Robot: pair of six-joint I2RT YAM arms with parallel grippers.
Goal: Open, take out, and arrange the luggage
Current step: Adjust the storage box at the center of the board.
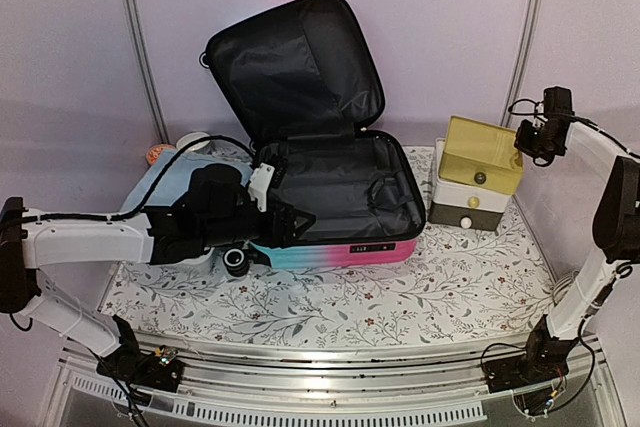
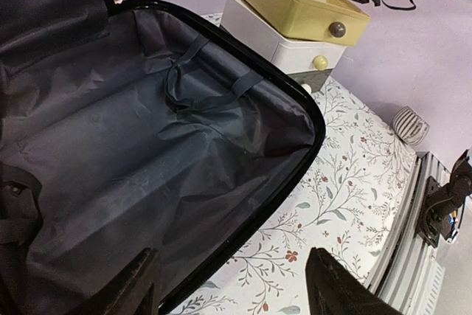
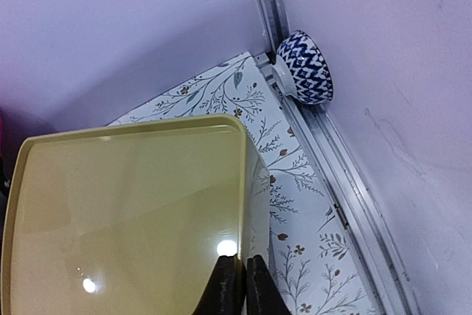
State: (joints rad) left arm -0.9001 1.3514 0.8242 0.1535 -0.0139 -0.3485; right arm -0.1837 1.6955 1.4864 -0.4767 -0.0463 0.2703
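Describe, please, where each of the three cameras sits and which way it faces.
Top external: above and behind the bases, looking down on the open luggage; both arms show, left gripper, right gripper.
Left wrist: at the luggage's near-left corner, facing across its lining to the drawer box; own open fingers at bottom.
Right wrist: above the drawer box, looking down on its yellow top; own closed fingers.
Shared: all three show the drawer box.
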